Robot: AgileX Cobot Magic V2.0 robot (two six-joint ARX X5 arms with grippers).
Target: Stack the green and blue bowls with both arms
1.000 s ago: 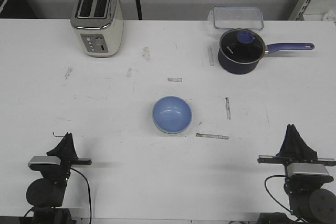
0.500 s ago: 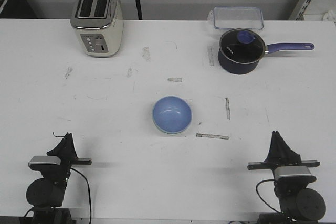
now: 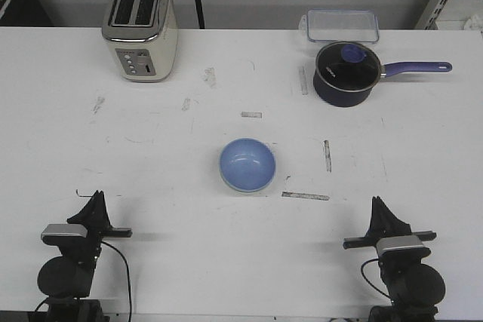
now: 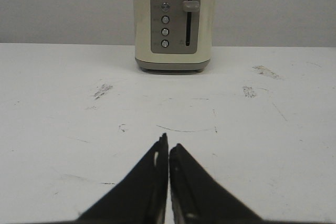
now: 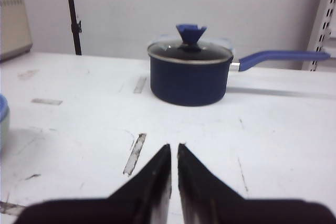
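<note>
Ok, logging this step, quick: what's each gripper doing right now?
Left gripper: closed, holding nothing.
Right gripper: closed, holding nothing.

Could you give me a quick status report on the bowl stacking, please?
Left gripper and right gripper shut, empty, near table edge. Blue bowl sits in green bowl mid-table. Nothing in the way.

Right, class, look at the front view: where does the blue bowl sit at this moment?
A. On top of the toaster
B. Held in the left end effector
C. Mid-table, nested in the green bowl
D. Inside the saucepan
C: the blue bowl rests mid-table with the green bowl's rim showing just beneath it.
</note>
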